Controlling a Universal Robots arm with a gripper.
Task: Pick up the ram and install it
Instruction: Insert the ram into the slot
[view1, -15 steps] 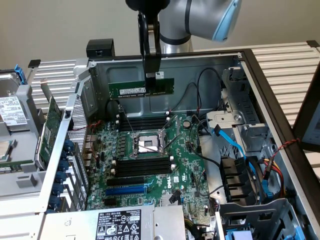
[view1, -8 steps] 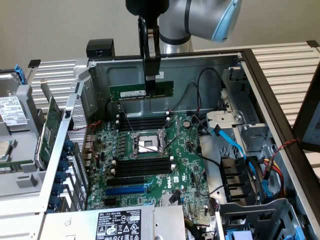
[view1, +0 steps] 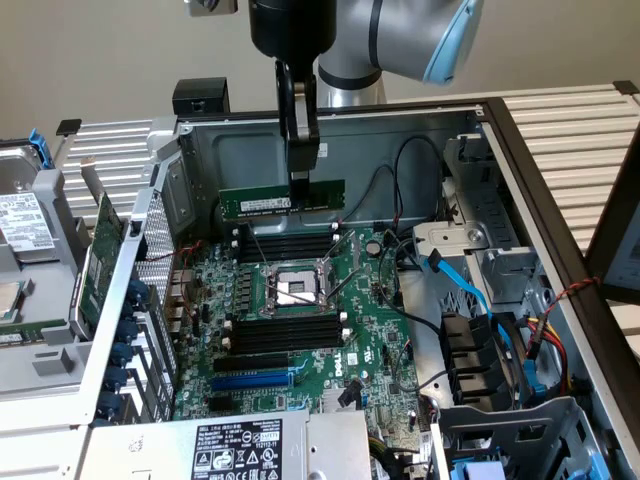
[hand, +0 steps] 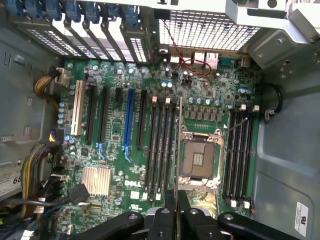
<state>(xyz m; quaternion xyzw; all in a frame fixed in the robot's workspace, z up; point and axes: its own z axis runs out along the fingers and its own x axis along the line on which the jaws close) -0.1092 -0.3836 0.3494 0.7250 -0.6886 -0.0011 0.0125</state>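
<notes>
Pinching the ram (view1: 270, 203) at its top edge, jaws hold it above the motherboard (view1: 362, 345).

The counter (view1: 570, 130) is a pale slatted top. An open computer case (view1: 440, 130) lies on its side across the middle of it, interior facing up. Just beside the case, on the exterior view's left, a labelled hard drive (view1: 22, 225) rests in grey metal framing. Behind the case's far corner on that side sits a small black block (view1: 200, 97), possibly a clamp. Beyond the case's opposite side, a dark panel (view1: 618, 200) crosses the slats.
</notes>
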